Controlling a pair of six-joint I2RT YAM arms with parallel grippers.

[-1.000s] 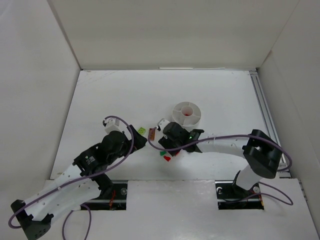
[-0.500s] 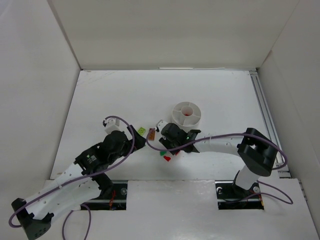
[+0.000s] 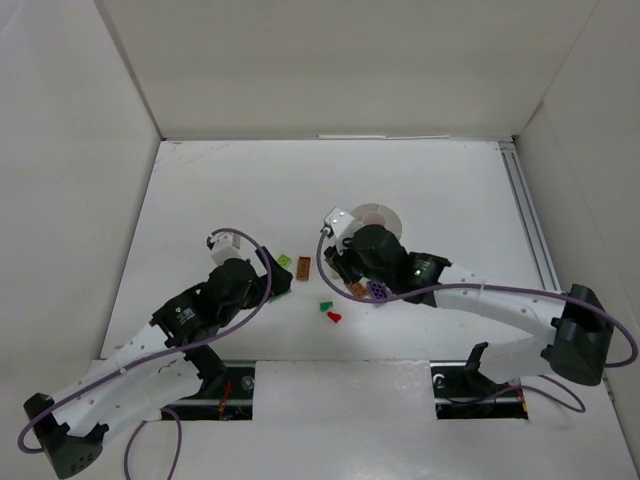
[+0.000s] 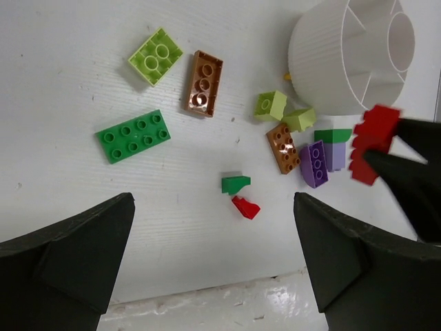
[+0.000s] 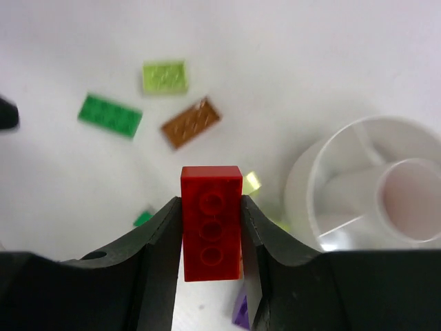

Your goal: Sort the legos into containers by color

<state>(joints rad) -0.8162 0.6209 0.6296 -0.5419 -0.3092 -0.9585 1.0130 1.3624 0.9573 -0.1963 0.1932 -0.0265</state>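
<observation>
**A:** Jaws?

**B:** Left gripper (image 4: 213, 276) is spread wide, holding nothing. Right gripper (image 5: 211, 231) clamps 1 red brick (image 5: 211, 222).

**A:** The tub?

**B:** The white tub (image 5: 311, 181) is at its 2 o'clock; I cannot tell the contents.

**A:** Beyond?

**B:** The green brick (image 5: 110, 115), yellow-green brick (image 5: 165, 76) and orange-brown brick (image 5: 191, 123) lie around 11 o'clock on the white table (image 5: 69, 41). White walls (image 3: 330, 70) enclose it.

White table (image 3: 450, 200), plain white enclosing walls (image 3: 340, 60)
</observation>
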